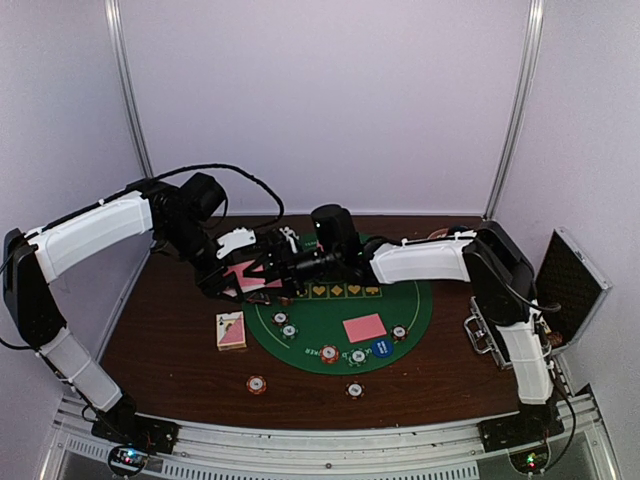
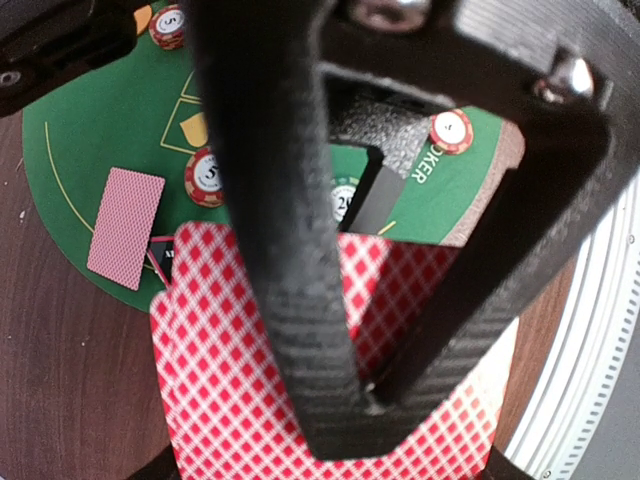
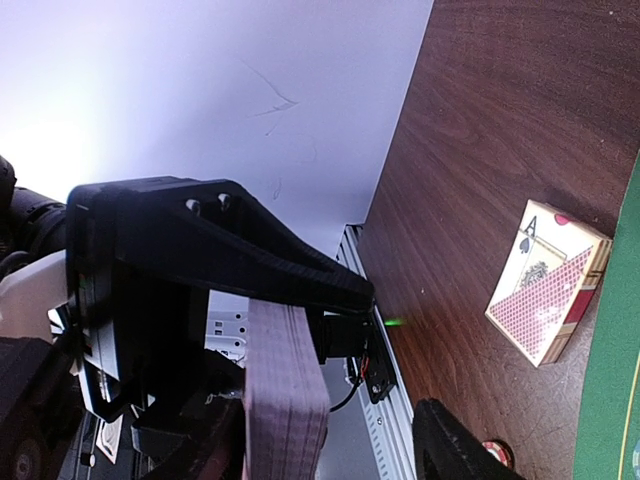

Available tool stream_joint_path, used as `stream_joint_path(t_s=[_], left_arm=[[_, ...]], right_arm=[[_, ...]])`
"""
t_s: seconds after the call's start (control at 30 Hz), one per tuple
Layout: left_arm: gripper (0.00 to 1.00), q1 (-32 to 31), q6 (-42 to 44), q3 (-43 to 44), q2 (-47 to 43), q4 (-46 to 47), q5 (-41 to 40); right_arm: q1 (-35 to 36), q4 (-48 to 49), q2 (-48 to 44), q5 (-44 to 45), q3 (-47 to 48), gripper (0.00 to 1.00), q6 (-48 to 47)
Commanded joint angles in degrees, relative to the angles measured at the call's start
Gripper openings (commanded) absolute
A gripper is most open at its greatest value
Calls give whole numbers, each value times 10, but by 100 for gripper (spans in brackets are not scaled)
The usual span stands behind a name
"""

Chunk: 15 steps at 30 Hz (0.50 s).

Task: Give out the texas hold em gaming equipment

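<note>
1. Top external view: the deck of pink-backed cards [image 1: 258, 283] hangs above the tabletop [image 1: 170, 350], over the far left rim of the green mat [image 1: 400, 300]. It is clamped in your left gripper [image 1: 238, 268].
2. Left wrist view: a finger lies across the deck's chequered back.
3. Right wrist view: you meet the deck edge-on, its stacked edge running up and down the frame. One right fingertip [image 3: 460, 450] stands apart from it.
4. Your right gripper [image 1: 292, 264] sits just to the deck's right, jaws parted and pointing at the cards. It is the free arm, so the draw likely falls to it.
5. Further out, on the mat: a single card [image 1: 364, 327] and striped chips [image 1: 329, 353]. The card box [image 1: 231, 330] lies beside the mat.
</note>
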Motion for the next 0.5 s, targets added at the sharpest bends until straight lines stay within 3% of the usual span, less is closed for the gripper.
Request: stream_joint_path(t_s=[0.0,0.37,0.47], left_arm=[[0,3,8,4,-19,16,3],[0,3,11,-4,-22,16,-4],[0,3,11,-3,-23,16,-3]], right_arm=[[-7,-48,-25,-8,-17,59,-31],[-13,-92,-64,-12,-26,46,-61],[-14,-106,-73,-13,-34,48,-70]])
